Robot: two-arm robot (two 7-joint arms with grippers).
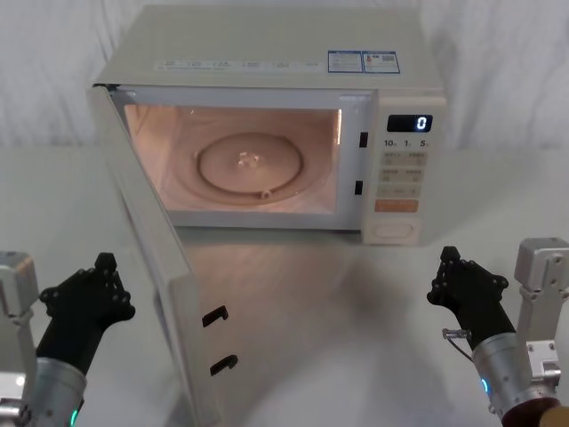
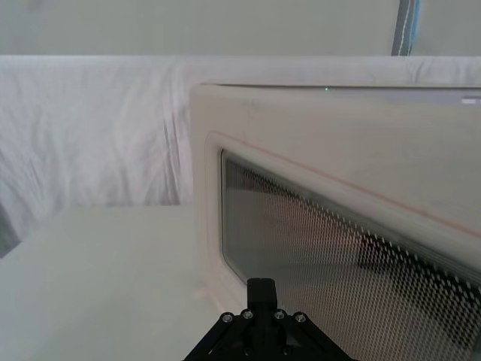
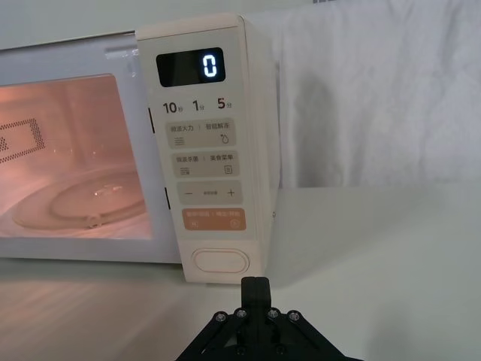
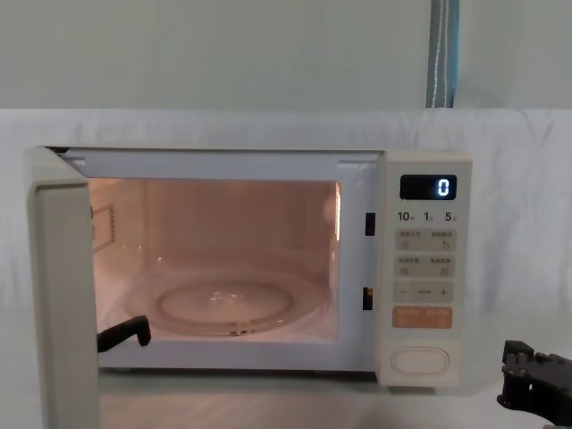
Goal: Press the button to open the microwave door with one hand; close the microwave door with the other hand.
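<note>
The cream microwave (image 1: 267,53) stands at the back of the table with its cavity lit and its display reading "0". The microwave door (image 1: 169,294) hangs wide open, swung out toward me on the left. Its windowed outer face (image 2: 338,248) fills much of the left wrist view. The wide cream button (image 1: 394,231) sits at the bottom of the control panel (image 3: 221,262), under the orange key. My left gripper (image 1: 105,261) is low at the left, shut and empty, just outside the open door. My right gripper (image 1: 449,254) is low at the right, shut and empty, in front of the button and apart from it.
A glass turntable (image 1: 251,165) lies inside the cavity. Two black latch hooks (image 1: 218,338) stick out of the door's free edge. White cloth (image 3: 376,98) hangs behind the table. Bare table lies in front of the oven between the arms.
</note>
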